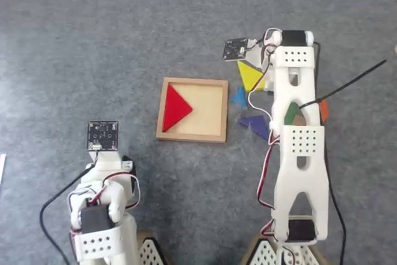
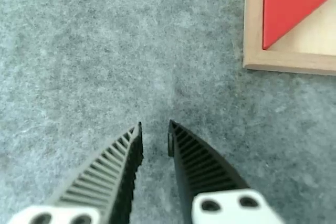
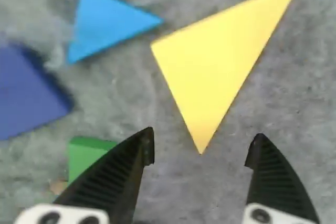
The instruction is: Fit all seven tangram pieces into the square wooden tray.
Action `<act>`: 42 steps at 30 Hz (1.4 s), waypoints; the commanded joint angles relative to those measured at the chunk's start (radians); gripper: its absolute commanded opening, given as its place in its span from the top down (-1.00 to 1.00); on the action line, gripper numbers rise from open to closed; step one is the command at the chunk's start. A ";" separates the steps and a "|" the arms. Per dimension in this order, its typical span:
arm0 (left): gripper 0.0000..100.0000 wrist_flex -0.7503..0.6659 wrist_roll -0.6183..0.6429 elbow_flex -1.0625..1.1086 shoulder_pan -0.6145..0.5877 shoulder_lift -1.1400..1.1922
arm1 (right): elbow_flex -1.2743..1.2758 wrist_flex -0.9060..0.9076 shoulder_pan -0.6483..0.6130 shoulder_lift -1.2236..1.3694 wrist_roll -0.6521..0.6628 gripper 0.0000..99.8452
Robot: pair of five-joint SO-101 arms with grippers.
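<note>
- High view: the square wooden tray [image 1: 193, 81] lies mid-surface [image 1: 80, 54], with the red triangle [image 1: 175, 108] inside against its left wall. My right arm stretches over loose pieces just right of the tray: yellow triangle [image 1: 250, 76], light blue triangle [image 1: 239, 97], dark blue piece [image 1: 255, 125], green piece [image 1: 291, 113], orange piece [image 1: 323, 111].
- Left wrist view: my left jaws stand narrow, holding nothing, over grey surface; a tray corner [image 2: 283, 67] lies near.
- Right wrist view: my right jaws stand wide, holding nothing, with the yellow triangle's [image 3: 220, 61] tip between them.
</note>
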 commanded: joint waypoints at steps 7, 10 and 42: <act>0.84 0.003 0.000 -0.012 0.003 -0.018 | -0.061 -0.054 -0.151 0.036 -0.282 0.42; 0.84 0.003 0.000 -0.012 0.003 -0.018 | -0.061 -0.056 -0.163 0.077 -0.304 0.42; 0.84 0.003 0.000 -0.012 0.003 -0.018 | -0.052 -0.282 -0.054 0.159 -0.399 0.57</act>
